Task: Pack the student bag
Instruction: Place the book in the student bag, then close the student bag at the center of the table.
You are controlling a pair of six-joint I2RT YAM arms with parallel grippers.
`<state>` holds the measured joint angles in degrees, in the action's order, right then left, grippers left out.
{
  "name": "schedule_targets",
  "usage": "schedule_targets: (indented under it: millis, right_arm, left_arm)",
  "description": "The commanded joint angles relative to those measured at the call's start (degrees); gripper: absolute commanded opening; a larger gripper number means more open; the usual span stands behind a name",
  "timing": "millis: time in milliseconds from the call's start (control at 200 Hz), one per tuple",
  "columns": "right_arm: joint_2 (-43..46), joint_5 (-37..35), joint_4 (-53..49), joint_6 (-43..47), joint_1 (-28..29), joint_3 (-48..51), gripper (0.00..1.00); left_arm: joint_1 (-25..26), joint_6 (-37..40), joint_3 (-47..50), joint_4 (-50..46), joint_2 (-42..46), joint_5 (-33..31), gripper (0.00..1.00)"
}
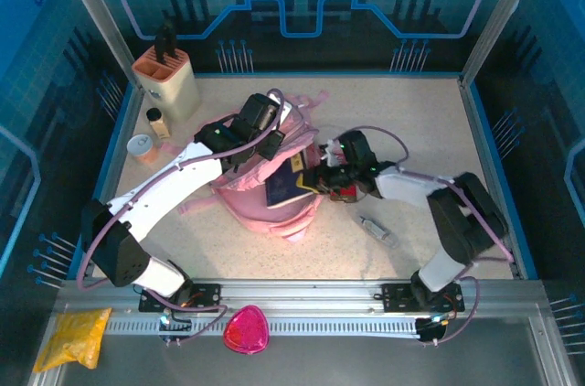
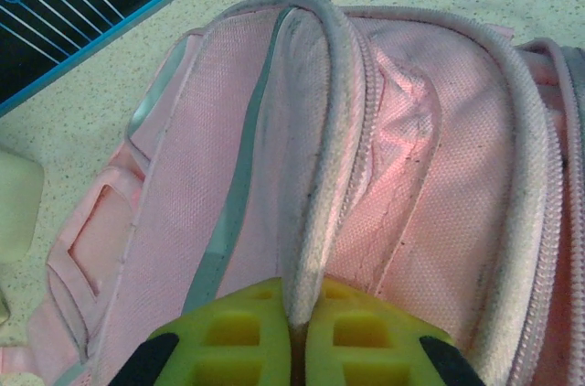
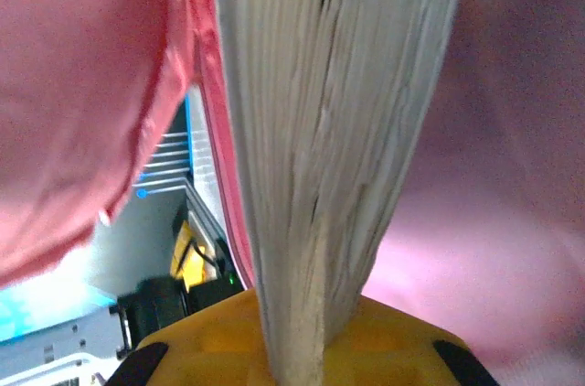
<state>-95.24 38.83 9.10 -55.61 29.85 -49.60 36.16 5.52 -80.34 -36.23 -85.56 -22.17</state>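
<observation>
- The left arm reaches from its base at the table's near edge diagonally toward the middle, forearm stretched long and wrist bent down over the student bag (image 1: 260,198).
- The left gripper (image 2: 297,336) is pinched tight on the pale corded rim of the bag's opening. In the left wrist view the rim runs up from between its yellow-green fingers (image 2: 251,322).
- The right arm rises from its base, folds at the elbow near the right edge, and points its forearm left across the table toward the bag.
- The right gripper (image 3: 292,354) is clamped on a book (image 3: 320,130), its page edges standing straight up between the orange fingers, with pink fabric on both sides.
- From above, the book's dark blue cover (image 1: 285,187) lies tilted at the bag's right side.
- The bag lies about mid-table, a little left of centre.
- The table (image 1: 411,112) is pale and speckled with a blue border. A tan block holder (image 1: 169,84) stands at the far left corner and a small silver object (image 1: 377,229) lies toward the right edge.
- On the metal ledge below the near edge lie a yellow pouch (image 1: 73,336) and a magenta pouch (image 1: 245,331).
- Blue patterned walls and aluminium posts enclose the table.
</observation>
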Motion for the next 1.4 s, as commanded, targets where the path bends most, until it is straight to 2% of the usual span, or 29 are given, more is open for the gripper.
schedule_targets:
  millis: [0, 105, 280, 400, 640, 765, 860, 1021, 1191, 1396]
  right_arm:
    - [-5.63, -0.28, 10.3, -2.95, 2.0, -7.36, 0.02]
    - [-10.04, -4.15, 7.77, -1.32, 2.32, -11.23, 0.05]
    - [-15.01, -7.17, 3.07, 0.53, 2.32, -15.79, 0.26]
    - [-12.46, -10.99, -2.42, 4.98, 2.48, -14.65, 0.43]
    - [-3.23, -17.89, -6.26, 8.18, 3.78, -5.13, 0.53]
    - [-3.98, -17.98, -4.28, 7.19, 5.13, -3.47, 0.47]
    - [-5.36, -17.68, -1.54, 5.59, 5.13, -4.17, 0.32]
    - [-9.22, -18.24, 1.83, 3.88, 5.49, -7.81, 0.21]
    - [-6.53, -19.39, 1.38, 6.64, 5.49, -6.88, 0.24]
    - [4.74, -24.19, -6.37, 14.06, 5.41, 0.96, 0.43]
  left_arm:
    - [-0.01, -2.27, -3.99, 5.81, 2.11, 2.15, 0.0]
    - [-0.04, -2.9, -4.08, 5.55, 1.98, 1.93, 0.0]
    - [-0.34, -3.89, -3.01, 6.19, 2.21, 2.14, 0.0]
    - [-0.44, -4.2, -2.73, 6.26, 2.24, 2.15, 0.0]
    - [-0.85, -4.94, -1.72, 6.92, 2.56, 2.82, 0.0]
    - [-1.01, -5.52, -0.67, 8.0, 3.08, 3.45, 0.0]
    - [-1.08, -5.91, -0.27, 8.1, 3.04, 3.13, 0.0]
    - [-1.08, -7.68, 0.04, 8.27, 3.0, 4.0, 0.0]
    - [-1.01, -8.63, 0.75, 8.11, 2.87, 4.26, 0.0]
    - [-1.18, -11.74, 3.12, 7.9, 2.89, 6.5, 0.0]
